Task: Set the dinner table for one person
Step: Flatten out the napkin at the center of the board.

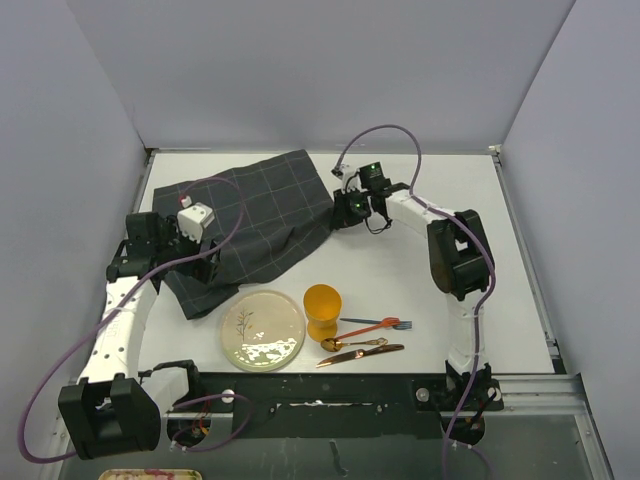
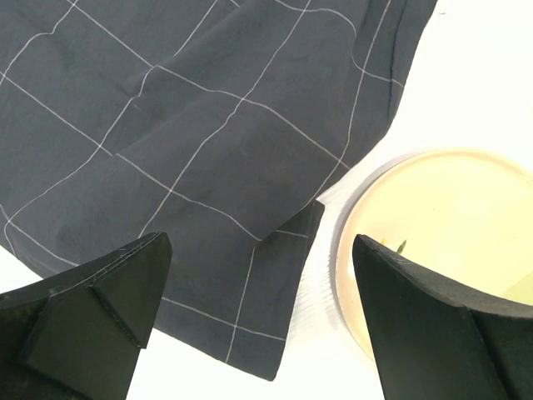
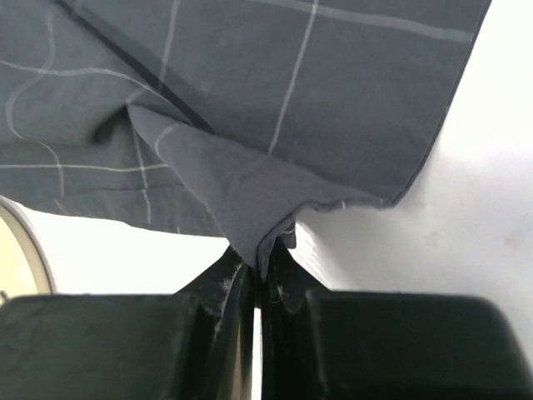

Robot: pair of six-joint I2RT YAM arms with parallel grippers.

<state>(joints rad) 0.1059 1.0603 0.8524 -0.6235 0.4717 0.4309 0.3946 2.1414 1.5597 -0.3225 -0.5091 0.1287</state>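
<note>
The desk (image 1: 400, 280) carries everything, and by the look of it is far from set. The grey cloth (image 1: 260, 215) lies rumpled at its far left. The plate (image 1: 262, 329), cup (image 1: 322, 310) and 4 pieces of cutlery (image 1: 362, 352) sit bunched at the near edge. The right tool (image 3: 260, 258) is clamped on a cloth corner. The left tool (image 2: 260, 250) hangs with its jaws apart over the cloth's near corner.

A: Where's the cloth (image 1: 260, 215)?
B: On the tabletop (image 1: 450, 200), back left. The plate (image 1: 262, 329) lies just beside its near edge, towards the front.
A: And right of the plate?
B: The cup (image 1: 322, 311), just beside it. Right of the cup lies the fork (image 1: 378, 323) with a red utensil by it, the spoon (image 1: 352, 343) in front of that, and the knife (image 1: 360, 354) nearest the front edge.
A: The arms?
B: The left fingers (image 2: 108, 283) hang over the cloth's near corner. The right fingers (image 3: 233, 292) are at its right edge, a fold between them.
</note>
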